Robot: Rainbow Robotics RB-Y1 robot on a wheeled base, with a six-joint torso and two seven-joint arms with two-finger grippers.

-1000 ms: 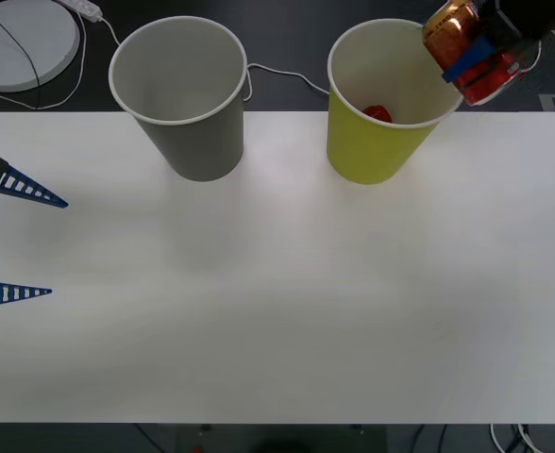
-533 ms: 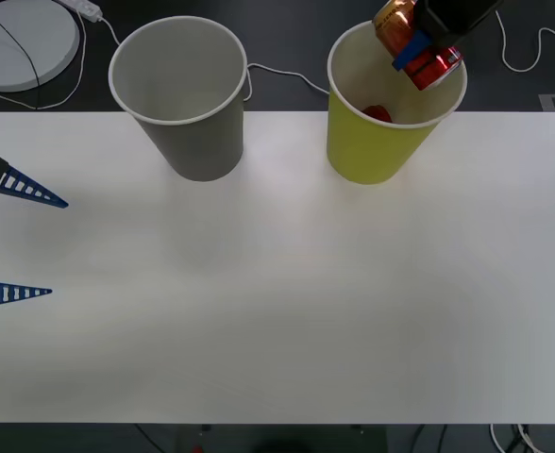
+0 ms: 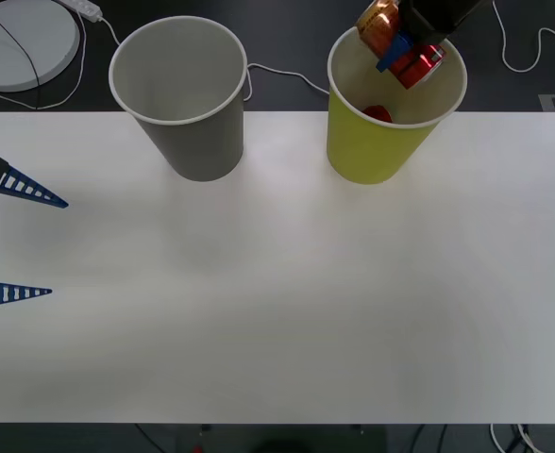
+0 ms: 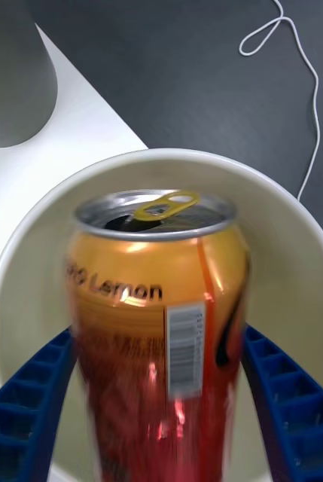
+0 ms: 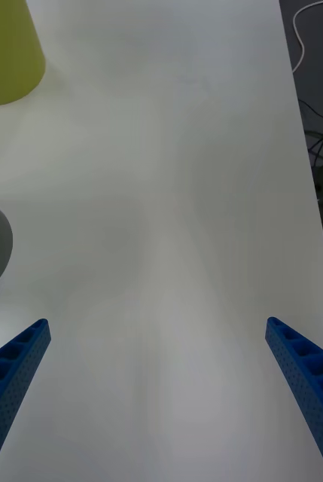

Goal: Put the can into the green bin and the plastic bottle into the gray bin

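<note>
1. Red-orange can (image 3: 398, 44) is being let go by the opening blue fingers of the right gripper (image 3: 402, 49), tilted, now directly over the mouth of the green bin (image 3: 361, 142); a second ago it hung outside the rim on the robot's right, so it has crossed inward.
2. Right wrist view confirms: can (image 4: 159, 316) framed by the bin's cream inside (image 4: 297, 248), a finger (image 4: 29, 392) opening away on each side, pull tab pointing away from the wrist.
3. Something small and red (image 3: 378, 113) already lies at the bin's bottom (cannot tell what).
4. Meaning: the carry looks done, and release is likely the step in hand; the can seems well inside the rim line, so a drop should land in.
5. Gray bin (image 3: 188, 104) stands beside the green one, apart, its inside showing nothing.
6. Left gripper (image 3: 18, 241) is parked at the table's (image 3: 287, 302) left edge, fingers spread wide, holding nothing; same spot as before.
</note>
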